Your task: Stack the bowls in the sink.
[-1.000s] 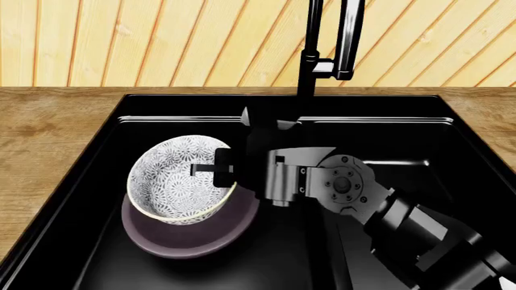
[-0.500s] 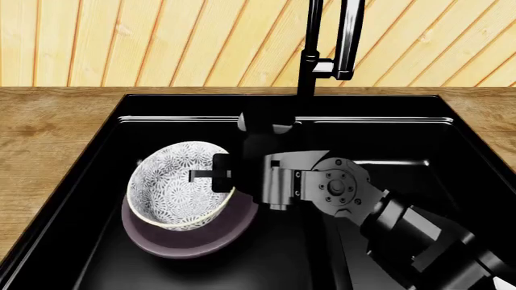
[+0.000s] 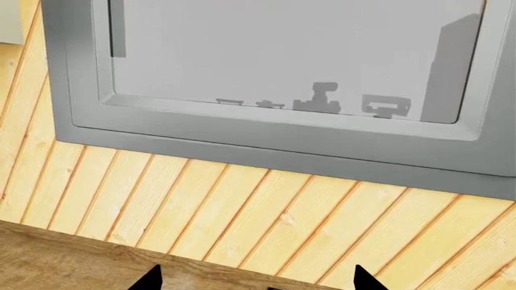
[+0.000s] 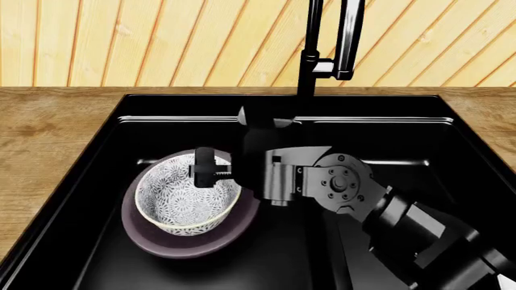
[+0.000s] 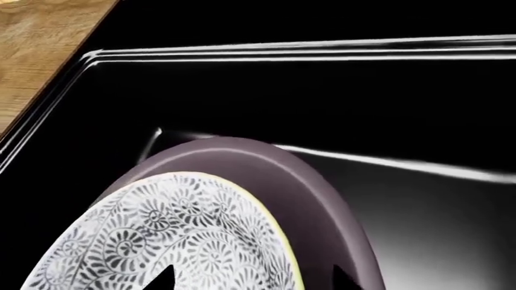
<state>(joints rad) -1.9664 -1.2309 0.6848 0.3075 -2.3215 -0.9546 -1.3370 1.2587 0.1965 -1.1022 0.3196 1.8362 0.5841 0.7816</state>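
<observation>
The white floral bowl (image 4: pixel 187 202) sits upright inside the mauve bowl (image 4: pixel 190 238), in the left basin of the black sink (image 4: pixel 96 181) toward its front. The right gripper (image 4: pixel 211 169) hovers at the white bowl's back rim, its fingers spread and holding nothing. The left gripper (image 3: pixel 256 279) shows only two fingertips set apart, facing the wooden wall (image 3: pixel 241 217) and grey window frame (image 3: pixel 274 148).

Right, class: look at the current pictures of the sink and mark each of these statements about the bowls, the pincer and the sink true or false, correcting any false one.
1. The patterned white bowl sits inside the mauve bowl. True.
2. The bowls are in the sink's right basin. False: they are in the left basin of the black sink.
3. The right pincer is at the patterned bowl's rim. True.
4. The faucet is white. False: it is black.
5. The left wrist view shows the bowls. False: it shows a wooden wall and a grey window frame.
</observation>
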